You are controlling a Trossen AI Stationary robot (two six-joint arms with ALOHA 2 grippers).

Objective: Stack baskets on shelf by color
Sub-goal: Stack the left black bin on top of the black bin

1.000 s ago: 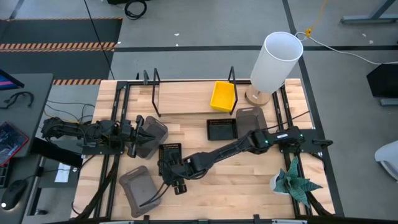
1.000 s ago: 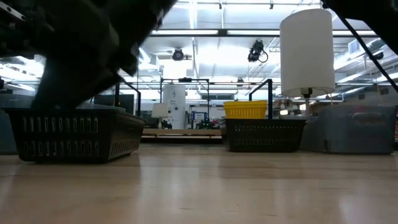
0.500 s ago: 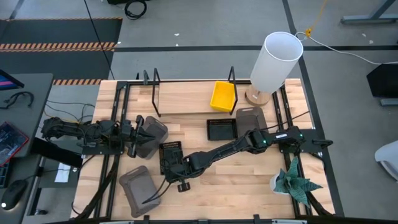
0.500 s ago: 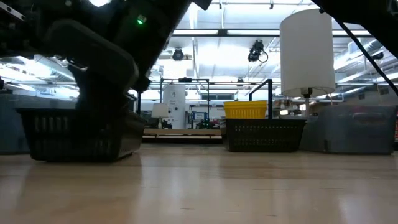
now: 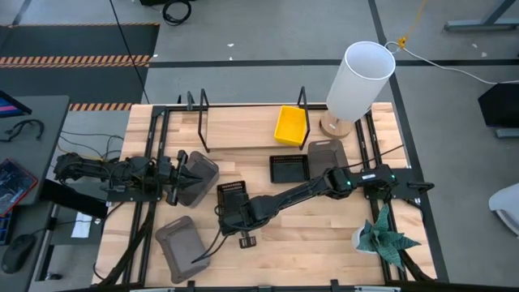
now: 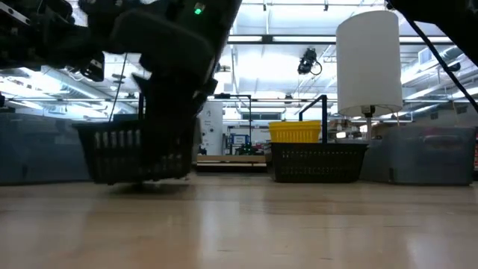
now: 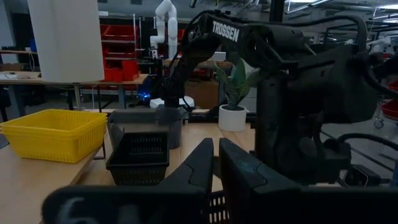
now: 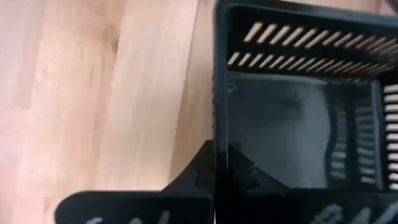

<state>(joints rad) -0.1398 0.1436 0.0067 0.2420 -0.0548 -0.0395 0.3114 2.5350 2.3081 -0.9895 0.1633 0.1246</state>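
Right gripper is clamped on the wall of a black basket, lower centre of the high view, one finger inside. Advice: lift straight, keep it level, clear the second black basket. The right arm reaches long and low across the table. Left gripper hangs mid-left well above a gray basket, fingers nearly shut; grip unclear. Yellow basket sits on the shelf, upper centre.

Gray floor — bright ceiling lights
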